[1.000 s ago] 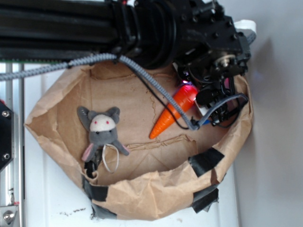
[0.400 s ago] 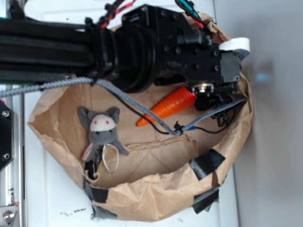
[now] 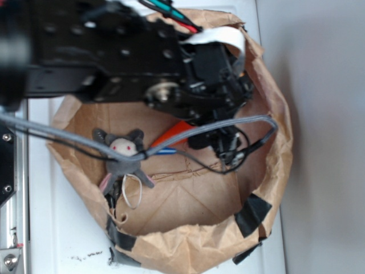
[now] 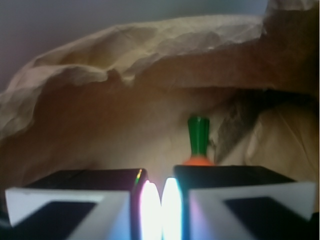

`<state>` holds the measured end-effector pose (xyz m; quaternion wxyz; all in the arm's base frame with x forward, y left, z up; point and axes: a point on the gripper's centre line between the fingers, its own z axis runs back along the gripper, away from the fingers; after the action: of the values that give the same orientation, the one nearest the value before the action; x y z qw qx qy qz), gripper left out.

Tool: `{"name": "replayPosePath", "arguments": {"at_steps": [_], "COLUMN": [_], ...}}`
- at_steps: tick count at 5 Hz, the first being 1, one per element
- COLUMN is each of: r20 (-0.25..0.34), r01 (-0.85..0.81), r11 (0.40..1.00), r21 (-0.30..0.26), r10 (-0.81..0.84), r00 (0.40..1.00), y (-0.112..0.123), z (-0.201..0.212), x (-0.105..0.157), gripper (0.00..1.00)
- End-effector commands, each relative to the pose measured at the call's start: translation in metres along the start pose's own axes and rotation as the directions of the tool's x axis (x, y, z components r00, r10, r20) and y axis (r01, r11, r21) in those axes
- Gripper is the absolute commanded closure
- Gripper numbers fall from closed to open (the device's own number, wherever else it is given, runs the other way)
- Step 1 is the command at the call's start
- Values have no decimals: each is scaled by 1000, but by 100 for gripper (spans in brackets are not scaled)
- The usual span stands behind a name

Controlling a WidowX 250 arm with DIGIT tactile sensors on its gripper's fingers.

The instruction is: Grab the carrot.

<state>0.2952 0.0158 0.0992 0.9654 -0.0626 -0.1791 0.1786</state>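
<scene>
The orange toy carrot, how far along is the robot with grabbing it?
Done: the gripper is down at the glossy orange toy carrot, inside the crumpled brown paper bag. In hand: opening the fingers for the grip. In the wrist view the carrot's dark green stem pokes up just behind one finger, and the fingers sit nearly together, but it is not clamped. Left: a confirmed hold.

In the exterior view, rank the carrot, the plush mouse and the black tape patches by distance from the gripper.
1. carrot, right at the gripper.
2. black tape patches, on the bag's lower rim.
3. plush mouse, image-left on the bag floor.
</scene>
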Motion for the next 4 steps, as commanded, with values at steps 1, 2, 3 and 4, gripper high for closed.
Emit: {"name": "replayPosePath", "arguments": {"at_steps": [1,2,3,4], "r20": [49,49,49,55], "r01": [-12,-12,-12,14], "r11": [1000,1000,1000,1000], "r21": [-7,-7,-7,26], "r10": [12,12,12,-16], "r00": [999,999,999,998], "y": [1,1,1,14], "z": [15,15,15,-4], "x": [11,11,11,5], "gripper": [0,0,0,0]}}
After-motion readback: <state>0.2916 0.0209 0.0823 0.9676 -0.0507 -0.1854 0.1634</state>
